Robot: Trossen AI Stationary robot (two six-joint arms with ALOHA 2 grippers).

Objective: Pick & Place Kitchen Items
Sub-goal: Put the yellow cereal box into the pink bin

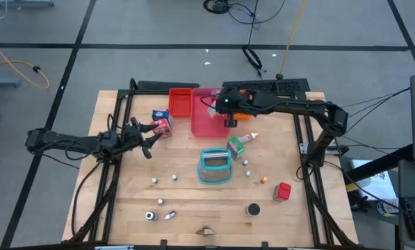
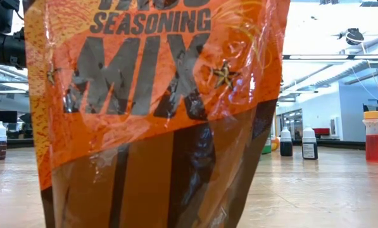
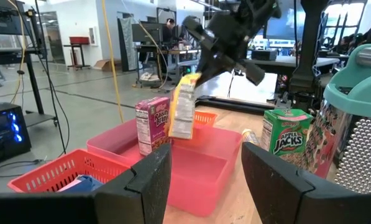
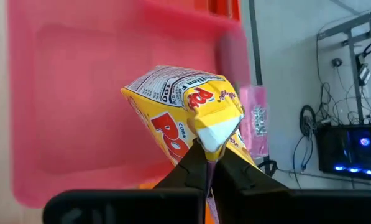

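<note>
Overhead, right gripper (image 4: 209, 163) hung above the pink tray (image 4: 79, 93), clenched on a yellow carton (image 4: 185, 109) by its corner. Left gripper (image 1: 143, 137) waited released near the red-blue carton (image 1: 162, 122).

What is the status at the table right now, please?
Right hand shut on yellow carton, above pink tray. Left hand open, waiting at table's left. Nothing blocking the tray.
</note>
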